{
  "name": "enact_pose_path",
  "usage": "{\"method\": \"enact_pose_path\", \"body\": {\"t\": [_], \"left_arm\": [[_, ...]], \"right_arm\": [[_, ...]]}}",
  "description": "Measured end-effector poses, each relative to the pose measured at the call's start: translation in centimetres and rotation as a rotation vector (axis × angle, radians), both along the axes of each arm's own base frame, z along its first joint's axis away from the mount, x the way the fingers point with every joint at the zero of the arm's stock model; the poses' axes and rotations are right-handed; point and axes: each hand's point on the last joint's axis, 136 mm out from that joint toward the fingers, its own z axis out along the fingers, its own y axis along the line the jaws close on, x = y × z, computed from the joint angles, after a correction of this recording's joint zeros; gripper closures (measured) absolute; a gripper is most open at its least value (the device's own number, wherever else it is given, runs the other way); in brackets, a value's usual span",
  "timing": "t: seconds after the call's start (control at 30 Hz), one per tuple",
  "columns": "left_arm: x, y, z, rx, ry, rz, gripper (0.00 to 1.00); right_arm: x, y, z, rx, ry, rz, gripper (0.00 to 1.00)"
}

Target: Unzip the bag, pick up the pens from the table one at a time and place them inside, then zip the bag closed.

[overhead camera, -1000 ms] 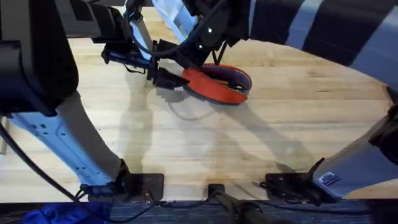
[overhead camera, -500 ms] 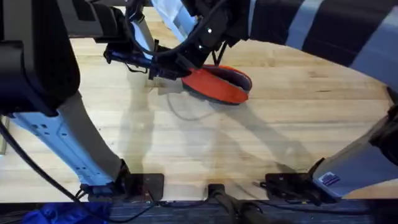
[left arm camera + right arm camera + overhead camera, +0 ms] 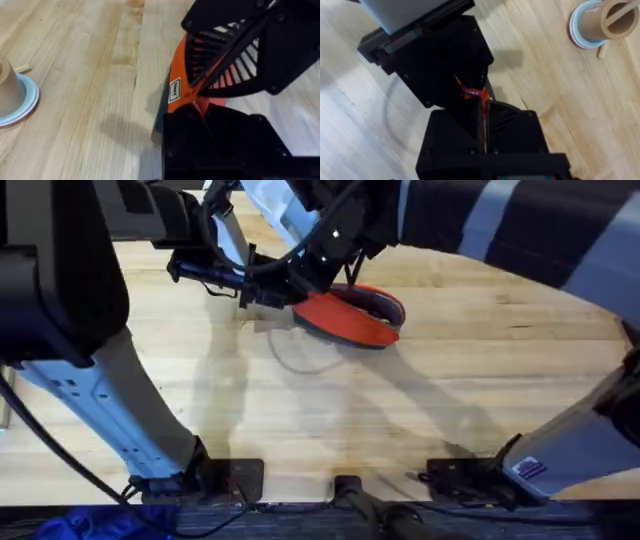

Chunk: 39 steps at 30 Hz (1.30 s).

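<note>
The orange bag [image 3: 352, 320] lies on the table [image 3: 420, 410] at the far middle, its dark inside showing along the top. Both grippers meet at its left end. My left gripper [image 3: 258, 292] is shut on that end of the bag [image 3: 176, 92]. My right gripper [image 3: 300, 280] comes down from above and is shut on the small orange zipper pull [image 3: 482, 112], right against the left gripper's fingers. In the left wrist view the right gripper's ribbed fingers [image 3: 235, 55] press on the orange fabric. The pens are out of view.
A tan round cup [image 3: 9, 90] on a pale blue disc stands on the wood a short way from the bag's end; it is also in the right wrist view [image 3: 600, 20]. Both arms cross high over the table's far side.
The right gripper is still at the bag's left end, close against the left gripper. The bag's left end has stayed in place.
</note>
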Motion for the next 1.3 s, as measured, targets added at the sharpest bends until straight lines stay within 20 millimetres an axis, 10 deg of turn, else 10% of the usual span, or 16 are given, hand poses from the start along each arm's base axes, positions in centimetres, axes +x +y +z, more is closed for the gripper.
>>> {"method": "enact_pose_path", "body": {"t": [1.03, 1.3], "left_arm": [[-0.1, 0.1, -0.2, 0.015, 0.001, -0.003, 0.958], [-0.1, 0.1, -0.2, 0.015, 0.001, -0.003, 0.958]], "right_arm": [[0.2, -4.1, 3.0, -0.022, -0.020, -0.092, 0.969], [0.8, -3.6, 3.5, 0.093, 0.003, -0.266, 0.021]]}}
